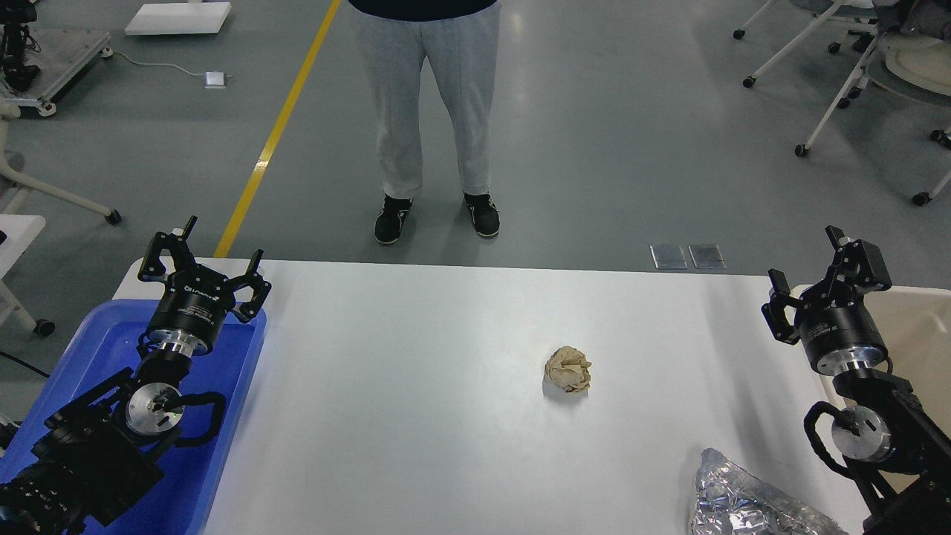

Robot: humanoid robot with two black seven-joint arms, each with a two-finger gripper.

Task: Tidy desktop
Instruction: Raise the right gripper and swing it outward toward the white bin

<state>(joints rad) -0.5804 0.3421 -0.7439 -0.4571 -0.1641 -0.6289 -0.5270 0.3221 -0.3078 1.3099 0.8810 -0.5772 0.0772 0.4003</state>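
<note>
So here's the setup: the desktop [416,416] is a big white slab filling most of the lower part of the head view, far edge running across the middle of the frame, rounded corners at the back left and back right.

Two bits of clutter sit on it. A crumpled beige paper ball [568,369] rests a little right of the desk's centre, on its own with bare white all around. Down by the near edge, toward the right corner, there's a wad of crinkled silver foil [743,501], partly cut off by the bottom of the frame. The two are well apart.

The blue tray [223,416] runs along the desk's left edge, and a beige bin [921,327] sits past the right edge.

The left gripper [200,267] hangs over the back end of the blue tray, near the desk's back left corner, fingers spread wide with nothing between them. The right gripper [828,279] is up by the back right corner, over the seam between desk and bin, also splayed wide and empty. Neither one touches the paper ball or the foil.

Beyond the far edge, someone in grey sweatpants [427,96] and black shoes stands on the grey floor, facing the desk.
</note>
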